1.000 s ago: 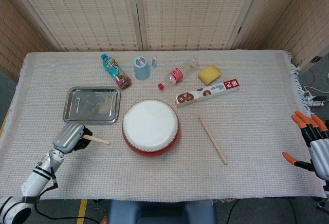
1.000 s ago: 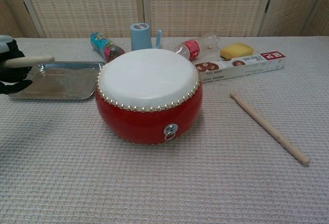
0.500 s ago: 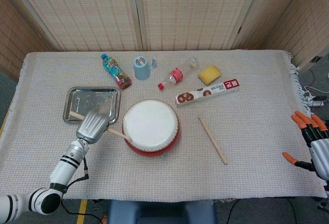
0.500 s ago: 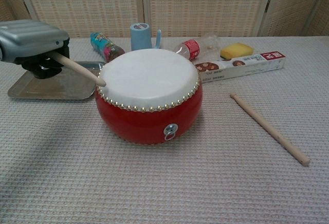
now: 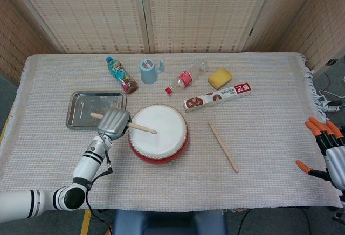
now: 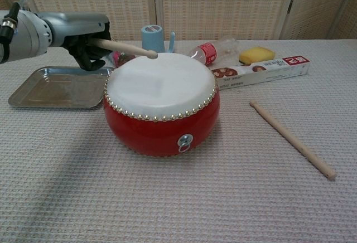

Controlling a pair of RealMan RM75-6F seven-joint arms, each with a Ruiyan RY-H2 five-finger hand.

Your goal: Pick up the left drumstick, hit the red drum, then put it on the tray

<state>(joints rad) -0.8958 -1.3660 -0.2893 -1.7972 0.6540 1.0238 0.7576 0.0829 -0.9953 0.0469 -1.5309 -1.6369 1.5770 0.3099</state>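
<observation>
Over the drum (image 5: pixel 158 132), the left hand (image 5: pixel 113 123) (fingers closed around the stick (image 5: pixel 141 129)) has swung in from the side; strike imminent.

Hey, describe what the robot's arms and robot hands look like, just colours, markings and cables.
The left robot hand has a ribbed silver-grey back and black fingers. Its arm is white with black bands and a thin black cable alongside. The right robot hand is silver-grey with orange fingertips; little of its arm shows.
</observation>
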